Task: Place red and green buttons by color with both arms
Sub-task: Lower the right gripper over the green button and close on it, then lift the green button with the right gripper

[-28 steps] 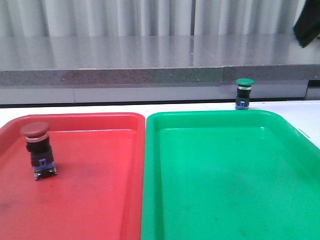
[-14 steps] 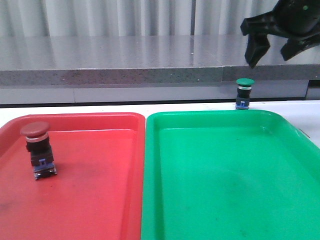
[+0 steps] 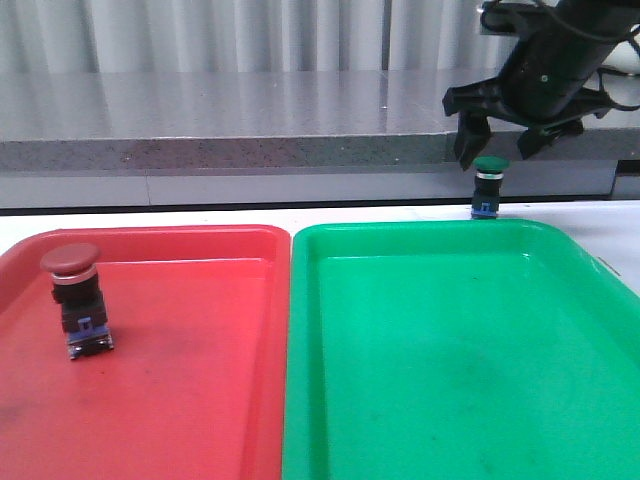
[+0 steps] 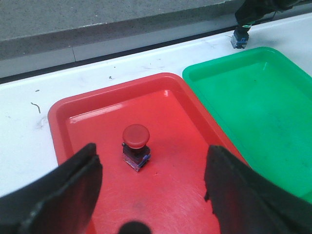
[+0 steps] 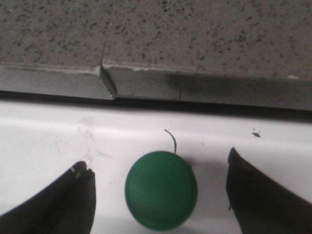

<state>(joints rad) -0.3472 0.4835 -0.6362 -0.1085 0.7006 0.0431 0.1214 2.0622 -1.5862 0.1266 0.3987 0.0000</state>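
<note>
A white worktop [image 3: 200,215] runs under a grey speckled ledge, with a curtain behind. My right end effector [image 3: 497,150] hangs spread wide and empty right above the green button [image 3: 489,186], which stands upright on the worktop just beyond the far rim of the green tray [image 3: 300,330]; from my right wrist its cap [image 5: 161,189] sits between my fingers [image 5: 68,200], untouched. I judge this the reach for the green one; next I should lower and close on its body. My left end effector [image 4: 151,180] hovers wide and empty over the red button [image 4: 135,146], standing inside the red tray [image 4: 63,105].
</note>
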